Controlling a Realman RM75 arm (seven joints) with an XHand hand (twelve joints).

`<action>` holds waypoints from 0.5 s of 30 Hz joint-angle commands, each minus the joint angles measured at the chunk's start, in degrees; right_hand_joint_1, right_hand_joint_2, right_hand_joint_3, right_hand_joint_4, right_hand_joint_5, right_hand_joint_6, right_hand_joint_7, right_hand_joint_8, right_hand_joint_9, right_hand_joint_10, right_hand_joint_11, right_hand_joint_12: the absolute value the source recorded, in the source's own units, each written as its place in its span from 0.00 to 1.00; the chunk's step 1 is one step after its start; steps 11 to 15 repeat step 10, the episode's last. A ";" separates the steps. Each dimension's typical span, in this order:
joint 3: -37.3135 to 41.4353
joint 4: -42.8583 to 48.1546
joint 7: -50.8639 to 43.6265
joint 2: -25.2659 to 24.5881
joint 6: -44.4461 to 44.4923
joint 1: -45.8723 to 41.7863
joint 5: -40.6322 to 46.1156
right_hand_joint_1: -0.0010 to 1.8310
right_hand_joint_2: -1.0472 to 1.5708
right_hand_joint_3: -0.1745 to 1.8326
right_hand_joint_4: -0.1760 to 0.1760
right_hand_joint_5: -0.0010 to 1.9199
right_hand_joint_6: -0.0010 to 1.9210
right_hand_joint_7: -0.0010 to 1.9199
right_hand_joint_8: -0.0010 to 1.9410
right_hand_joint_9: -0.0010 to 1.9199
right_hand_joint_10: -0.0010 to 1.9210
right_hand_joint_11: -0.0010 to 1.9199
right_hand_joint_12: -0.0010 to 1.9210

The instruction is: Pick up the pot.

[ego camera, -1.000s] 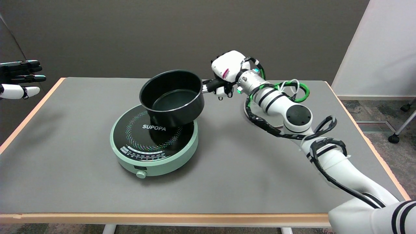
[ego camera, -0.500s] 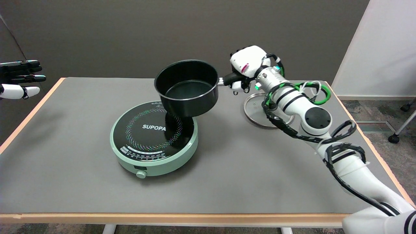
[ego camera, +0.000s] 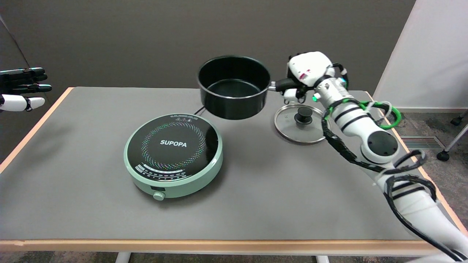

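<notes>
The black round metal pot [ego camera: 234, 87] is in the air, clear of the grey surface [ego camera: 256, 190]. It hangs above the far middle of that surface, to the right of and beyond the mint-green round induction cooker [ego camera: 173, 155], and to the left of the round glass lid with a black knob [ego camera: 302, 123] that lies flat on the surface. Nothing touches the pot's underside; its shadow falls on the surface below it. It sits close to level, its open mouth facing up, with nothing visible inside.

The right hand [ego camera: 305, 75] is wrapped around the pot's black handle [ego camera: 284, 84], which sticks out to the right; its fingers curl under and around the handle, with the white back of the hand on top.

Judged from this, the pick-up looks done: the pot is off the cooker and carried wholly by the hand. What is left, if anything, is only to keep it steady, since a one-sided hold on the handle could let the pot tip.
</notes>
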 commanded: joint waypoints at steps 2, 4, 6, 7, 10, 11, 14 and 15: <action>10.41 14.13 2.91 -0.31 -9.61 -15.91 3.95 0.50 0.84 0.53 0.27 0.88 0.88 0.88 0.87 0.88 0.88 0.88 0.88; 10.50 15.93 2.91 -0.47 -10.94 -17.79 3.39 0.50 0.84 0.53 0.27 0.89 0.89 0.89 0.88 0.89 0.89 0.89 0.89; 10.57 17.45 2.91 -0.48 -12.06 -19.08 3.38 0.50 0.84 0.53 0.27 0.89 0.89 0.89 0.88 0.89 0.89 0.89 0.89; 10.79 18.56 3.06 -0.40 -12.85 -20.17 3.23 0.50 0.84 0.53 0.27 0.89 0.89 0.89 0.88 0.89 0.89 0.89 0.89; 11.05 20.01 4.92 -0.47 -14.95 -22.54 1.51 0.50 0.84 0.53 0.27 0.89 0.89 0.89 0.88 0.89 0.89 0.89 0.89; 11.05 20.01 4.92 -0.47 -14.95 -22.54 1.51 0.50 0.84 0.53 0.27 0.89 0.89 0.89 0.88 0.89 0.89 0.89 0.89; 11.05 20.01 4.92 -0.47 -14.95 -22.54 1.51 0.50 0.84 0.53 0.27 0.89 0.89 0.89 0.88 0.89 0.89 0.89 0.89; 11.05 20.01 4.92 -0.47 -14.95 -22.54 1.51 0.50 0.84 0.53 0.27 0.89 0.89 0.89 0.88 0.89 0.89 0.89 0.89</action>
